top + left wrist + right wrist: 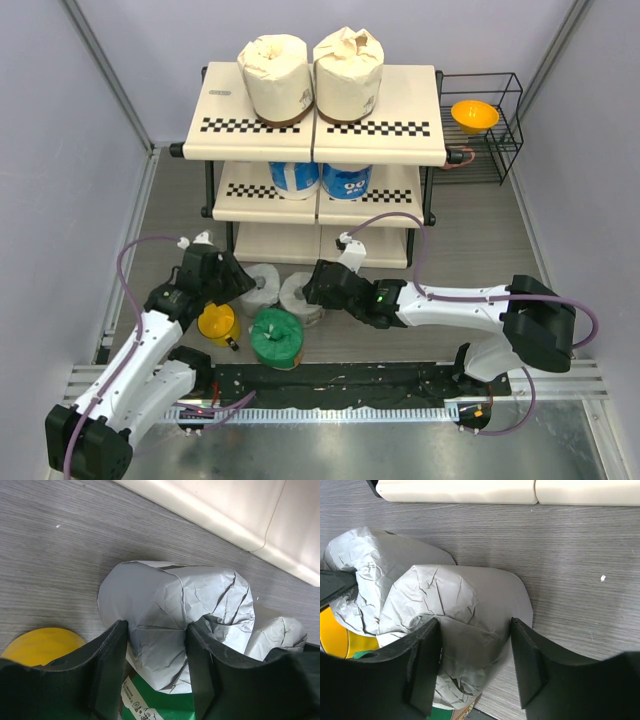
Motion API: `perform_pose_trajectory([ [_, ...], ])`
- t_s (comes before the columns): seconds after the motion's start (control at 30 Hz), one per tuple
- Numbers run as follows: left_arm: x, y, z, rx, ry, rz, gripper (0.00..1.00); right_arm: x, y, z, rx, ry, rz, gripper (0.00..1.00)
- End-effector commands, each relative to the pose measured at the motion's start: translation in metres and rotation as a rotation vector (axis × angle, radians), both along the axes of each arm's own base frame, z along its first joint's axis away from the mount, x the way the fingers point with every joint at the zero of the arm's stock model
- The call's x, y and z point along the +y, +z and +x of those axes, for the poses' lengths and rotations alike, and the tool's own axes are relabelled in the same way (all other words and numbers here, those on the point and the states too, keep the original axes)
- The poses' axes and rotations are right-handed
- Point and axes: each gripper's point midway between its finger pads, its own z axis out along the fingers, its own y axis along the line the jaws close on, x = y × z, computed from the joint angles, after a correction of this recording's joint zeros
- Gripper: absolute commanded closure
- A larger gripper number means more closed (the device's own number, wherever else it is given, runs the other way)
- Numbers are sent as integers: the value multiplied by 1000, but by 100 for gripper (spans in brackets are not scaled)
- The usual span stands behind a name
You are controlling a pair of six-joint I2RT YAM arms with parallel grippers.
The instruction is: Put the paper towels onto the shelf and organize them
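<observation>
The left claw [156,627] is held open astride the left grey roll [170,600] on the table [480,250], and the yellow mug [217,323] beside it could be knocked as the claw closes; the right claw [475,622], likewise spread over the right grey roll [465,610], could be fouled by that touching neighbour. On the shelf [380,110], cream rolls [275,75] are seated on top, blue-and-white rolls [295,178] below; an orange bowl [474,114] is held in the wire rack [505,120].

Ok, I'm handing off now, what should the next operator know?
Left pincer is down on the left grey roll, grip unclear.
Right pincer: same on the right grey roll.
Both stand on the table with the green roll.
Done: two cream rolls on the top tier of the shelf, two blue-and-white rolls on the middle.
Left: shelve the grey pair and the green; bottom tier shows none.
</observation>
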Motion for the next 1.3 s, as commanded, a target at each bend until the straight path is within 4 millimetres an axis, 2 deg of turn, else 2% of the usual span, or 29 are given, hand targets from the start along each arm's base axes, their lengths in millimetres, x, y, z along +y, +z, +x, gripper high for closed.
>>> perform_pose_trajectory([
  [0.0,-4,-5,2,0,-19,6,49,-3,12,0,-14,-21,25,35],
  [0.07,-4,-5,3,-1,-20,8,49,-8,13,-2,-10,-21,23,31],
  [0.17,-4,-6,3,-3,-24,9,49,-12,11,-5,-6,-17,13,31],
  [0.27,-5,-7,3,-4,-29,7,50,-15,6,-6,2,-17,3,41],
  [0.43,-10,-10,3,0,-48,-10,63,-12,3,-9,17,-12,28,58],
  [0.53,-14,-7,5,-11,-55,-29,66,-14,9,-9,7,-26,56,60],
  [0.6,-17,1,7,-35,-62,-50,66,-19,14,-6,-10,-45,66,60],
  [0.67,-20,11,11,-76,-55,-80,66,-24,27,-4,-44,-66,101,60],
  [0.8,-29,43,18,-200,-51,-174,66,-41,52,2,-114,-118,155,60],
  [1.0,-31,67,23,-287,-32,-235,67,-71,82,10,-210,-212,207,60],
  [1.13,-34,81,33,-349,-16,-273,67,-91,85,17,-243,-296,187,60],
  [1.27,-40,86,45,-372,-14,-300,68,-100,87,23,-270,-348,173,60],
])
